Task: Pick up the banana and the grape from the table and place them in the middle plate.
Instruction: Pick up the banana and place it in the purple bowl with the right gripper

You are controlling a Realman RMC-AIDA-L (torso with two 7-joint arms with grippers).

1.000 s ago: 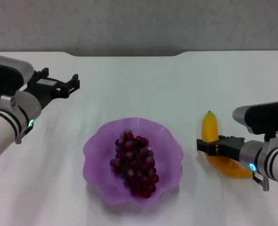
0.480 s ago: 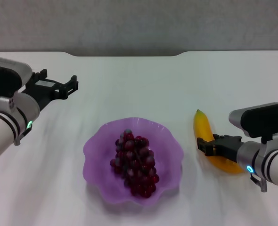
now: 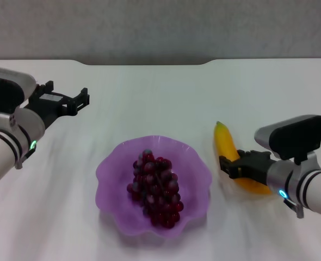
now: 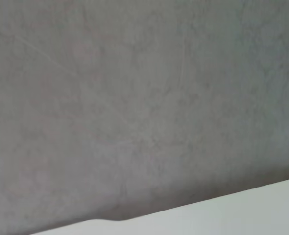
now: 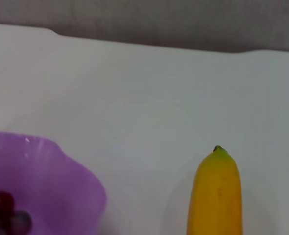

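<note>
The banana [image 3: 225,143] is in my right gripper [image 3: 232,165], which is shut on its middle just right of the middle plate [image 3: 110,169]. In the right wrist view the banana [image 5: 216,195] points away from the camera, with the plate [image 5: 51,181] off to one side. The grape [image 3: 155,188] bunch lies inside the purple plate, and a few of its berries [image 5: 7,213] show in the right wrist view. My left gripper [image 3: 67,98] hangs open and holds nothing, above the table [image 3: 166,103] at the far left, well away from the plate.
A grey wall [image 3: 160,27] runs behind the table's far edge, which has a shallow notch. The left wrist view shows only that wall [image 4: 134,98] and a strip of the table edge [image 4: 242,210].
My right gripper has carried the banana to the left, closer to the plate's right rim. The left arm has barely moved. The grapes stay in the plate.
</note>
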